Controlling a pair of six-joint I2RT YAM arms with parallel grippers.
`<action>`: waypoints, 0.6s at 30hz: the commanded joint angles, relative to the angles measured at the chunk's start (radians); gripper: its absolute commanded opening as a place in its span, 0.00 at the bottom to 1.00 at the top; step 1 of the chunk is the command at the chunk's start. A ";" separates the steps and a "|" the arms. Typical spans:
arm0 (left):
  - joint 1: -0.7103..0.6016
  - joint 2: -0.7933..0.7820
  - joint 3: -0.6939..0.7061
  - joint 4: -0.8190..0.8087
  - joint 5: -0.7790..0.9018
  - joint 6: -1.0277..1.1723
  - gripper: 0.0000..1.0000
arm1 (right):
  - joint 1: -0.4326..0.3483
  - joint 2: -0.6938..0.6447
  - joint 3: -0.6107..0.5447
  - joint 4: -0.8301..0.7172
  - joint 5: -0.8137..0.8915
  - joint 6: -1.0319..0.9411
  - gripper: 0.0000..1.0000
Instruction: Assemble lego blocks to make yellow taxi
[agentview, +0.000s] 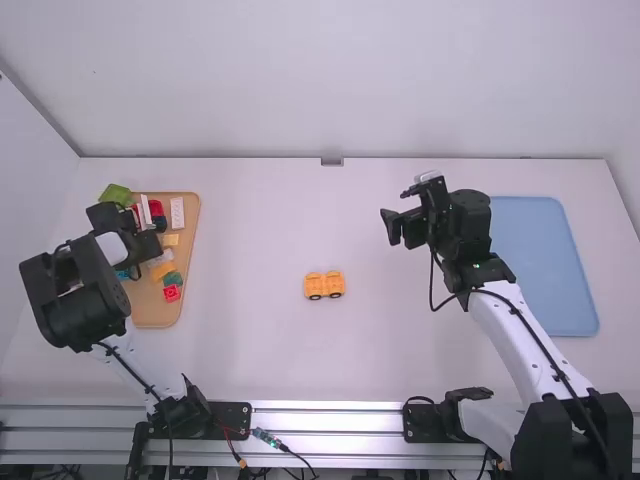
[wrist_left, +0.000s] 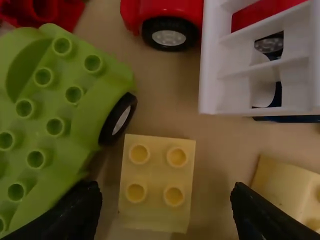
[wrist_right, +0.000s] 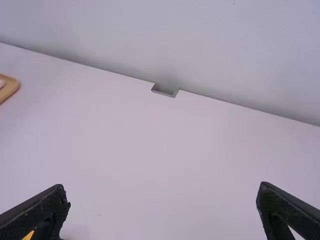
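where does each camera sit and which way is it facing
High view: fixed above and behind the arms, facing forward and down at the table; left arm and right arm show.
Left wrist view: on the left wrist, facing down at the tray; open left gripper shows.
Right wrist view: on the right wrist, facing the table's far edge; open right gripper shows.
Shared: high and left wrist views both show the green wheeled block.

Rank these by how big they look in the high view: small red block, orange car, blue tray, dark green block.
1. Blue tray
2. Orange car
3. Small red block and dark green block: too alike to rank.
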 joint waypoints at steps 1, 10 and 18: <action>-0.001 0.005 -0.014 -0.004 0.014 0.000 0.66 | -0.001 -0.022 -0.008 -0.004 -0.006 0.003 0.99; -0.002 0.005 -0.014 -0.010 0.006 0.008 0.49 | -0.001 -0.022 -0.008 -0.010 -0.006 0.003 0.99; 0.001 0.005 -0.032 0.020 0.007 0.011 0.43 | -0.001 -0.022 -0.008 -0.010 -0.006 0.003 0.99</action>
